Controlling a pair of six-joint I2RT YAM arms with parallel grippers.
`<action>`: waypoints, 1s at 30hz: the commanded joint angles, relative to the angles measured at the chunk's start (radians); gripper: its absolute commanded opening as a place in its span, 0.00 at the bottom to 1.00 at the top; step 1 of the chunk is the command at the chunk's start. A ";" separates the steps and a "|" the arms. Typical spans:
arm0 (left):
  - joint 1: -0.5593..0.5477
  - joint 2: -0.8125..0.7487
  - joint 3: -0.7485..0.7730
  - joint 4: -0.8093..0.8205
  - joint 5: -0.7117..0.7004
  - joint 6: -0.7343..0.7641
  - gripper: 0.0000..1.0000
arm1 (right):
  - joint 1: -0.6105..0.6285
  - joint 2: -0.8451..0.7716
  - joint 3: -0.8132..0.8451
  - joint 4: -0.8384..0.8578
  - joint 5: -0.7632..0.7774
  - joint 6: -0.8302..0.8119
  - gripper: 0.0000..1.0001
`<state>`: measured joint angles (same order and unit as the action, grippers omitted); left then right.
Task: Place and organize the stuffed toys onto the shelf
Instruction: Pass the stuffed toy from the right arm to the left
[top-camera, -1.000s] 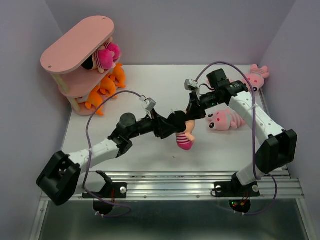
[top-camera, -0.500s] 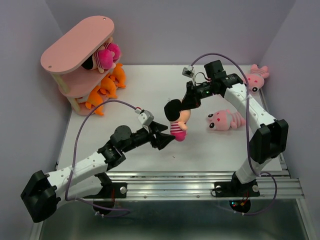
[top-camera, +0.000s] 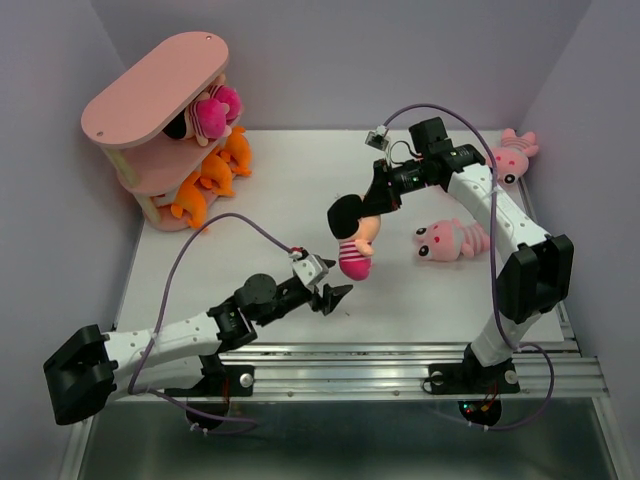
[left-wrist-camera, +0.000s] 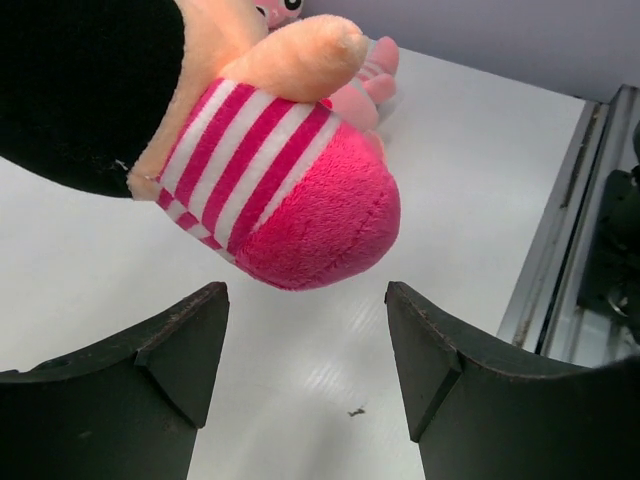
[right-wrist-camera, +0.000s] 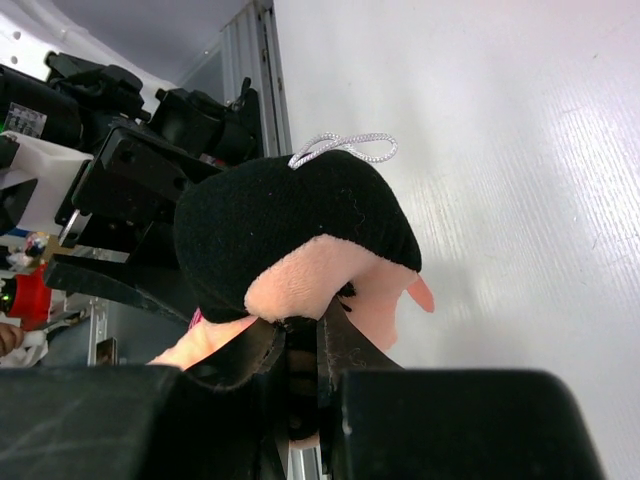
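Note:
A peach-faced doll (top-camera: 354, 238) with black hair and a magenta striped body hangs above the table, and my right gripper (top-camera: 373, 211) is shut on its head. In the right wrist view the jaws (right-wrist-camera: 305, 325) pinch the doll (right-wrist-camera: 300, 225) under its hair. My left gripper (top-camera: 340, 294) stands open just below and in front of the doll (left-wrist-camera: 290, 190), with nothing between its fingers (left-wrist-camera: 190, 340). The pink shelf (top-camera: 155, 88) stands at the far left. It holds two more dolls on its middle tier and orange toys (top-camera: 205, 178) at the bottom.
Two light pink striped animals lie on the table at the right, one (top-camera: 452, 240) under my right arm and one (top-camera: 513, 152) by the right wall. The metal rail (top-camera: 380, 360) runs along the near edge. Purple walls close in the table.
My left gripper has drawn back from the doll toward the near edge and stayed open. My right gripper has carried the doll a little toward the far wall, and the doll now hangs free.

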<state>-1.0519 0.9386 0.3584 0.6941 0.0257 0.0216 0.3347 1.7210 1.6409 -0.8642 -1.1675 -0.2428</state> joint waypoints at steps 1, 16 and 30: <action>-0.031 -0.015 -0.022 0.130 -0.101 0.194 0.74 | -0.003 -0.011 0.022 0.028 -0.061 0.005 0.04; -0.083 0.075 -0.001 0.268 -0.148 0.340 0.70 | -0.003 -0.020 -0.026 0.056 -0.103 0.004 0.05; -0.092 0.161 0.056 0.358 -0.182 0.311 0.36 | -0.003 -0.032 -0.076 0.063 -0.124 -0.010 0.06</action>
<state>-1.1397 1.1088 0.3618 0.9180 -0.1219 0.3328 0.3290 1.7210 1.5776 -0.8257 -1.2407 -0.2512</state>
